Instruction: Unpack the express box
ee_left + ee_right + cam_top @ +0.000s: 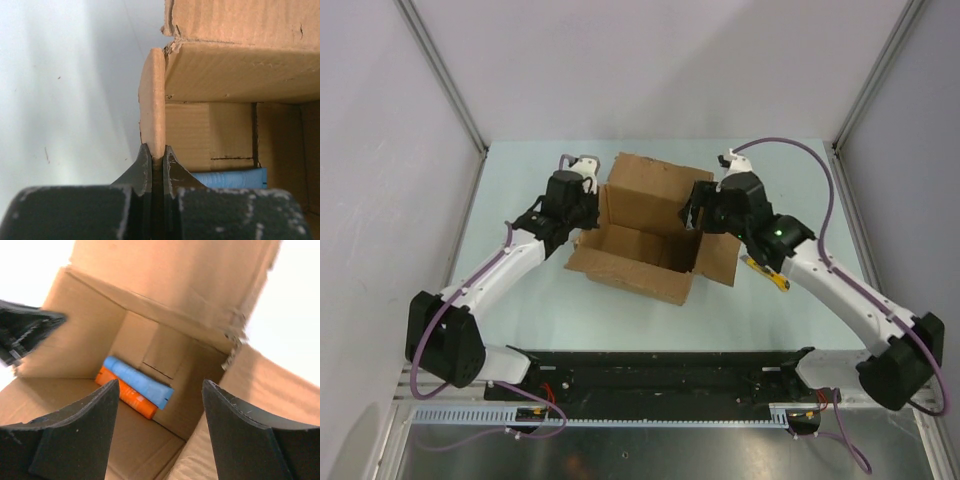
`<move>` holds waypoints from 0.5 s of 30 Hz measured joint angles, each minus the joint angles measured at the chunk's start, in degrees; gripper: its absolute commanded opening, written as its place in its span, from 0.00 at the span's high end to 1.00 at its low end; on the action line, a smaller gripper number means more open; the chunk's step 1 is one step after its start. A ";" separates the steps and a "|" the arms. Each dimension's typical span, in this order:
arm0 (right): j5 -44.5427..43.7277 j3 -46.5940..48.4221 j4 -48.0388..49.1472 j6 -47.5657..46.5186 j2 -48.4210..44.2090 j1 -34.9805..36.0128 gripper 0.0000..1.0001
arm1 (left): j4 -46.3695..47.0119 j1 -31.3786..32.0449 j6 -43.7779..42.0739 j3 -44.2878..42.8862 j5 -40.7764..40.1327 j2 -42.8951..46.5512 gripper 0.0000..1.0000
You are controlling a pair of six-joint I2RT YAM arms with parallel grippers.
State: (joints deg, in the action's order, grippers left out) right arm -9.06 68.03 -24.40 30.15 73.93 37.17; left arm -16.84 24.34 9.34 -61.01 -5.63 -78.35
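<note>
A pale table stands between white walls. At its centre sits the express box, its top open. The left gripper is clamped tight on the edge of the left flap. The right gripper hangs over the open top, jaws wide apart, holding nothing. Inside, a blue tube and an orange tube lie side by side on the bottom, touching.

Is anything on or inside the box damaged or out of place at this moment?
The express box has ragged, torn cardboard at a flap corner in the right wrist view. Nothing else stands out: the blue item and orange item lie neatly side by side inside.
</note>
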 measured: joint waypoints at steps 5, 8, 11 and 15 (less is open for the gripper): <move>4.68 0.00 2.93 -9.05 -6.73 1.27 0.25 | -0.44 0.09 -2.36 -0.31 4.37 -0.17 1.00; 6.10 0.00 4.70 -13.79 -9.79 3.02 0.24 | -0.48 0.09 -3.69 -0.31 6.62 -0.42 1.00; 7.93 0.00 6.43 -17.68 -11.61 4.85 0.24 | -0.46 0.09 -4.87 -0.31 9.01 -0.55 1.00; 9.03 0.02 7.15 -21.31 -10.88 7.41 0.28 | -0.44 0.09 -6.05 -0.35 11.30 -0.55 1.00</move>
State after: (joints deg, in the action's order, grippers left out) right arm -0.03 68.05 -17.26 8.84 63.05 44.58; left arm -17.28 24.43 3.29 -61.36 5.67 -78.89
